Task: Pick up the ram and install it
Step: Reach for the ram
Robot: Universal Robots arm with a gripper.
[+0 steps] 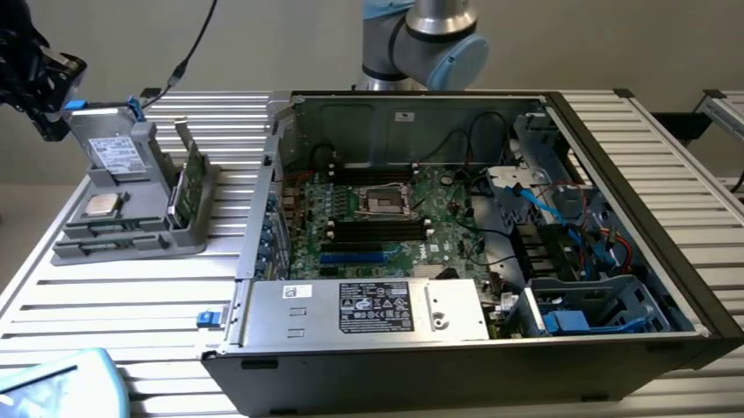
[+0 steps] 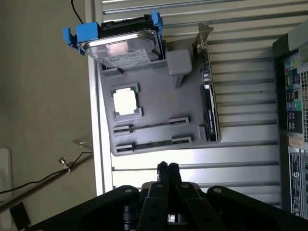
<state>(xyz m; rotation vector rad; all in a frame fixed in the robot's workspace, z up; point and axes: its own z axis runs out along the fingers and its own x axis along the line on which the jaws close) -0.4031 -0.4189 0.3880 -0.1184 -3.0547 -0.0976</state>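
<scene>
pincer: the pincer (image 2: 167, 167) has its two fingers pressed together with nothing between them; it hangs in the air above the slatted tabletop (image 2: 240, 159), just off the near end of the gray holder (image 2: 159, 91).
ram: the ram (image 2: 150, 126) stands on edge in a long clip-ended slot at the end of the holder nearest the pincer, apart from the fingers; from above it reads as a thin dark line. A second like slot lies beside it, farther from the pincer.
holder, other parts: a square processor chip (image 2: 125, 102) lies flat in its pocket next to the slots; a hard drive (image 2: 122, 45) with blue side rails leans at the far end; a broader green card (image 2: 208, 96) with a metal bracket stands on edge along one side.
computer case: the open computer case (image 1: 651, 209) lies on the tabletop to the exterior view's right of the holder, its motherboard (image 1: 402, 252) facing up with long black slots (image 1: 375, 231) on either side of the processor socket.
power supply: the silver power supply (image 1: 372, 309) sits at the case's near edge.
arm: the arm (image 1: 421, 39) rises behind the case.
</scene>
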